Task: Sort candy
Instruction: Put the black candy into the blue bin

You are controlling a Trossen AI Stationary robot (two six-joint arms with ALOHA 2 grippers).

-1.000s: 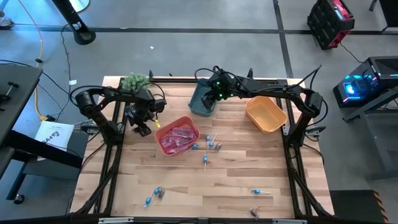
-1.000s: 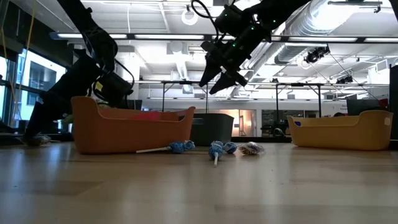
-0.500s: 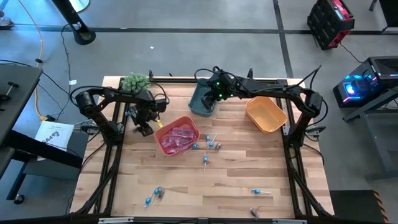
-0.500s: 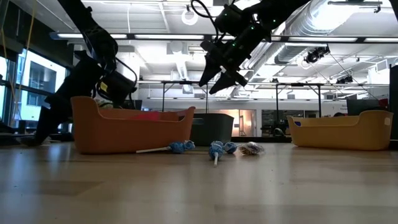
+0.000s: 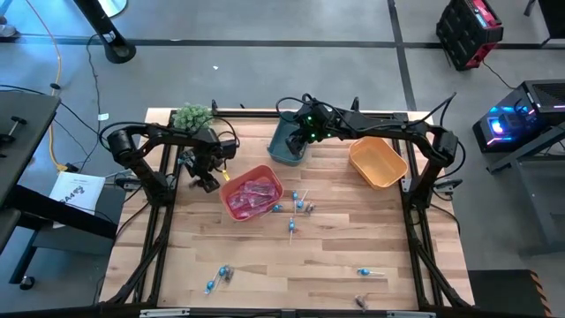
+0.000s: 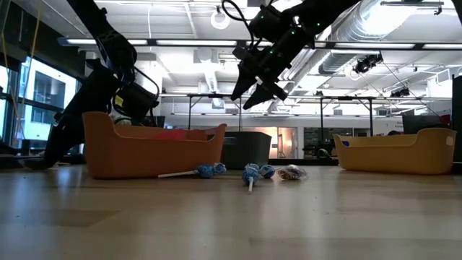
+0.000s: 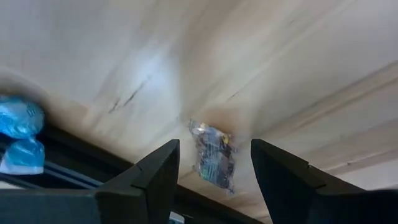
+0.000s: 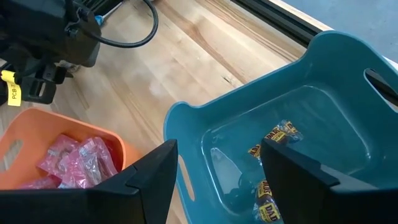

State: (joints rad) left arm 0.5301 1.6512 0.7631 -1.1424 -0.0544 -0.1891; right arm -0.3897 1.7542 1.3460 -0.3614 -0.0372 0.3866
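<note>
My left gripper [image 5: 206, 184] hangs open near the table's far left, pointing steeply down, left of the red bin [image 5: 265, 170]. A small brownish wrapped candy [image 7: 213, 158] lies on the wood between its fingertips, untouched. Blue-wrapped lollipops [image 7: 18, 130] lie beside it by the frame. My right gripper [image 5: 298, 141] stands open and empty above the teal bin [image 8: 323, 56], which holds brownish pieces [image 8: 273, 137]. Pink packets [image 8: 78, 162] fill the red bin. More blue lollipops [image 5: 300, 206] lie on the table right of the red bin.
The orange bin [image 5: 357, 148] stands at the far right, and a green plant [image 5: 192, 116] at the far left corner. Loose lollipops lie near the front left [image 5: 217, 277] and front right [image 5: 369, 272], with a brownish piece [image 5: 360, 300] at the front edge.
My left gripper has tipped a little at the wrist while staying over the same spot. Its fingers stay apart.
</note>
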